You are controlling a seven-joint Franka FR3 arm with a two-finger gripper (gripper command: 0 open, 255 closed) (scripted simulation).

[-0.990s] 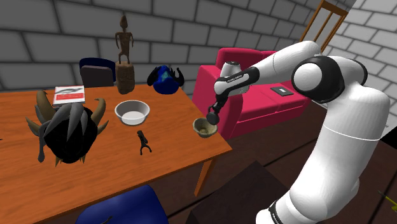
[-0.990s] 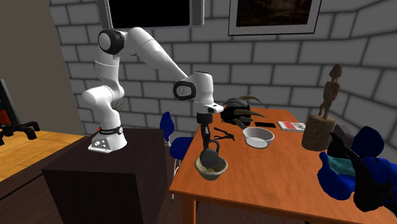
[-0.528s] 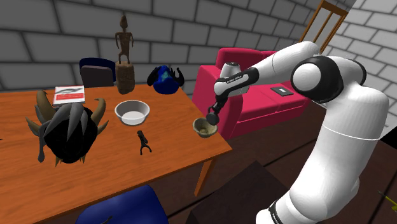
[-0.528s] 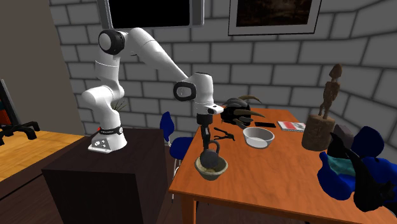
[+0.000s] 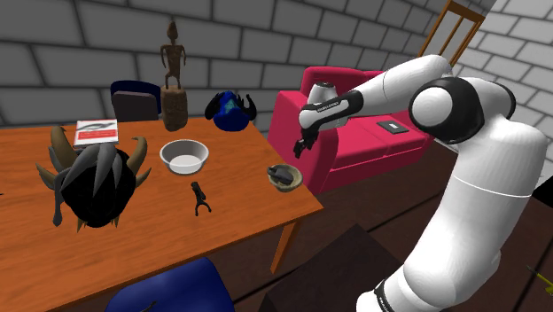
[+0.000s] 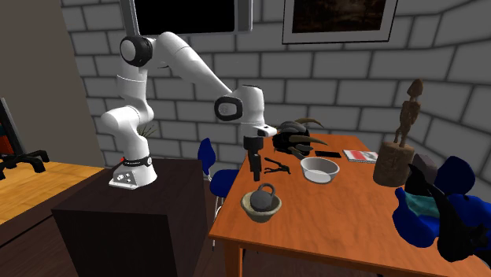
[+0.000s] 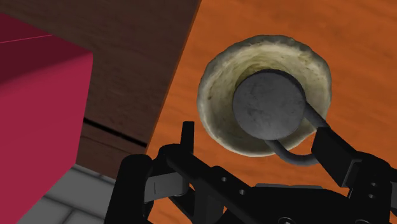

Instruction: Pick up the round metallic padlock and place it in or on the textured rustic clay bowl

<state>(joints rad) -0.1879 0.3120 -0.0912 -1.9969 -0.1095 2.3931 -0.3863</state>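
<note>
My gripper point(image 6: 254, 168) hangs just above the clay bowl point(image 6: 262, 209), fingers spread apart and clasping nothing. The round grey padlock point(image 7: 270, 104) lies inside the bowl, its flat face up toward me and its curved shackle leaning out over the rim on the side of one of my fingers. It touches neither finger. The bowl stands upright on the orange wooden table point(image 5: 177, 244), close to the edge that faces the red sofa point(image 5: 359, 146). In the shoulder view a white bowl point(image 5: 184, 157) sits well apart to its left on the same table.
</note>
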